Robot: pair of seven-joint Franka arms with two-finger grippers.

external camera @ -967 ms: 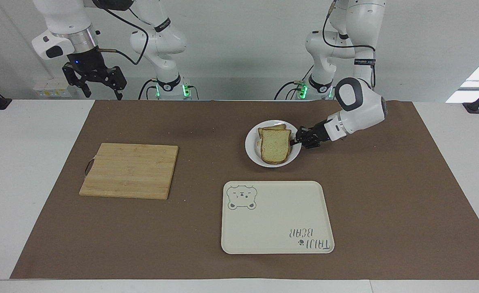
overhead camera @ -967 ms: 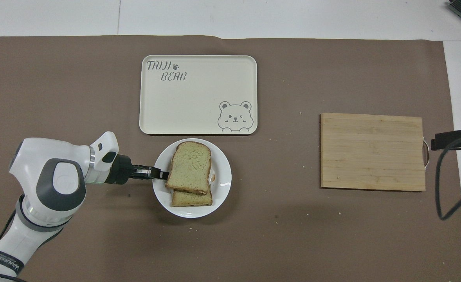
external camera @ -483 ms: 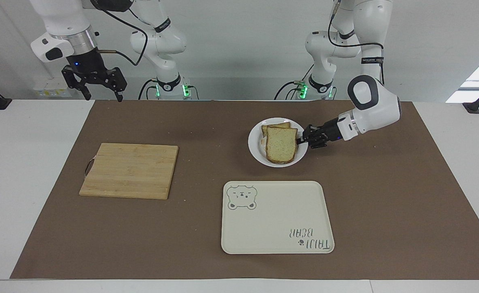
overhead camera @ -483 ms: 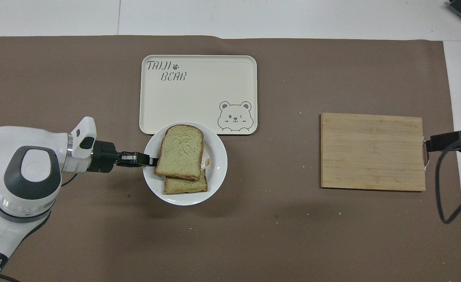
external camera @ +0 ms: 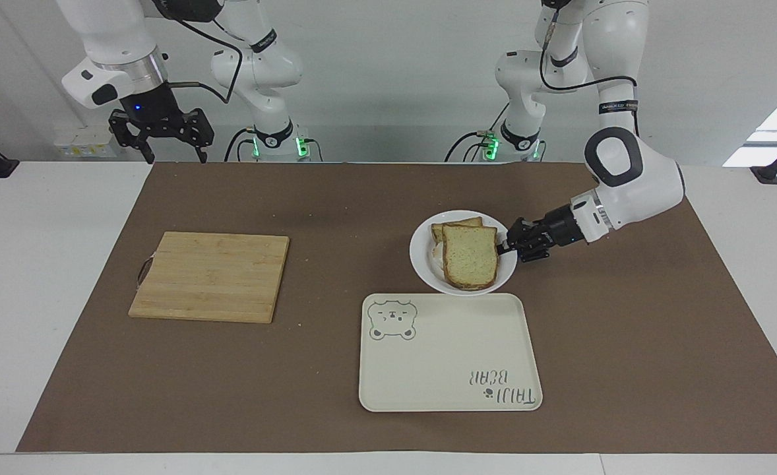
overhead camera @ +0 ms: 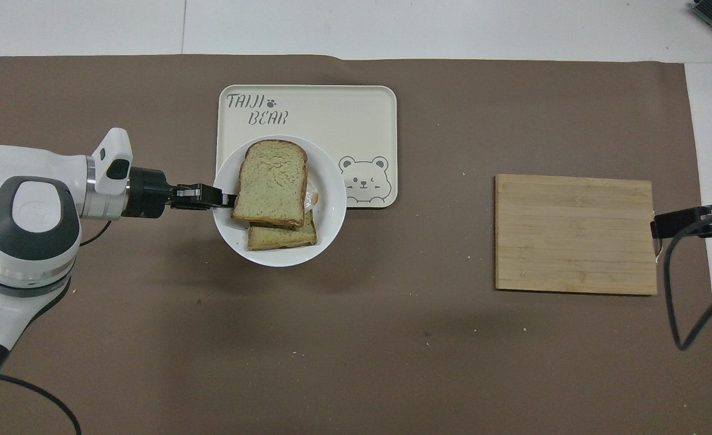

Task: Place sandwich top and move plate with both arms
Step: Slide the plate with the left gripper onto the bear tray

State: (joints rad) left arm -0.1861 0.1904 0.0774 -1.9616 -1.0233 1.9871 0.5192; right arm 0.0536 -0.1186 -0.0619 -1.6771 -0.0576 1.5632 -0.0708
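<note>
The plate (external camera: 421,260) hangs over the tray's (external camera: 450,369) robot-side edge, blocking passage there. Between the tray and the cutting board (external camera: 210,276) lies bare mat (external camera: 322,218), and the tabletop (external camera: 751,316) toward the left arm's end is free.

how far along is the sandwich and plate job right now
Done: the sandwich top lies on the lower slice on the plate. In hand: the left gripper is shut on the plate's rim, the plate raised and overlapping the tray's edge. Left: setting it down on the tray. The right gripper, open, waits up high.

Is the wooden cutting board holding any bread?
No, the rectangular bamboo cutting board lies bare; both brown-crusted bread slices sit on the round white plate.
</note>
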